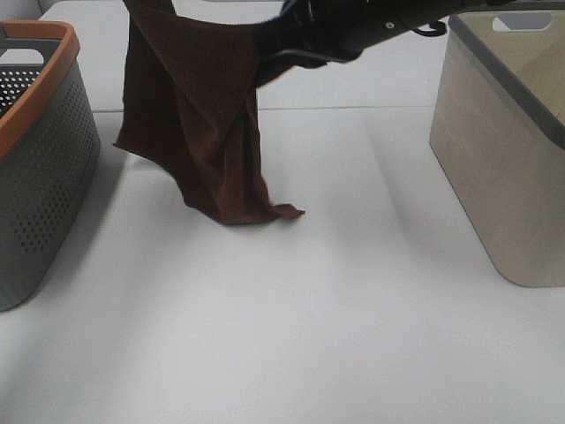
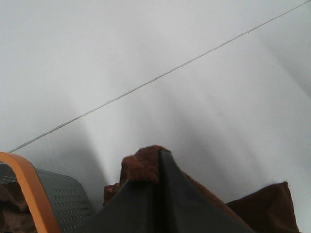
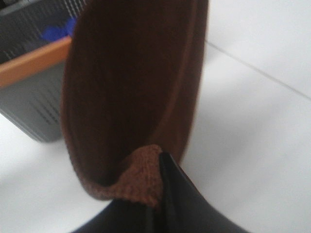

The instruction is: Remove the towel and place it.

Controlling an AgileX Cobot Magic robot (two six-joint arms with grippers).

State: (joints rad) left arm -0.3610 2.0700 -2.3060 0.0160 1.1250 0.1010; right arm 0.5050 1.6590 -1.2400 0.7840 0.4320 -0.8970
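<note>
The dark brown towel (image 1: 207,115) hangs spread between my two grippers above the white table, and its lowest corner touches the tabletop. My right gripper (image 1: 267,46) reaches in from the upper right and is shut on the towel's upper right edge. In the right wrist view the gripper (image 3: 163,162) pinches a fold of the towel (image 3: 131,87). My left gripper is above the top edge of the high view. In the left wrist view it (image 2: 161,160) is shut on a corner of the towel (image 2: 141,167).
A grey perforated basket with an orange rim (image 1: 40,168) stands at the left; it also shows in the left wrist view (image 2: 63,204) and the right wrist view (image 3: 34,97). A beige bin with a grey rim (image 1: 503,150) stands at the right. The white table (image 1: 309,327) lies between them.
</note>
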